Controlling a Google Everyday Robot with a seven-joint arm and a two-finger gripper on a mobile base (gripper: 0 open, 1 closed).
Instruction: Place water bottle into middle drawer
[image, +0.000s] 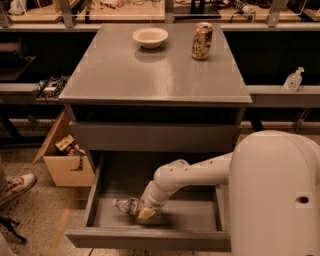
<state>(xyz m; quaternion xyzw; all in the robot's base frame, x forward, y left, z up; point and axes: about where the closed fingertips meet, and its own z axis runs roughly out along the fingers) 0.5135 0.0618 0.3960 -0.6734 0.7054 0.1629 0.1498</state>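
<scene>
Your hand (145, 212) is at the water bottle (126, 205) lying in the open drawer (150, 239); its grip you cannot tell. Likely light, crushable: hold it mid-body.

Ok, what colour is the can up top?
The can is gold-patterned, camera view; gripper sits in the open drawer by the water bottle.

I see a bowl (150, 36) and can (202, 41) well beyond my gripper (146, 212), which hangs low in front; a cardboard box (65, 160) sits to its left.
</scene>
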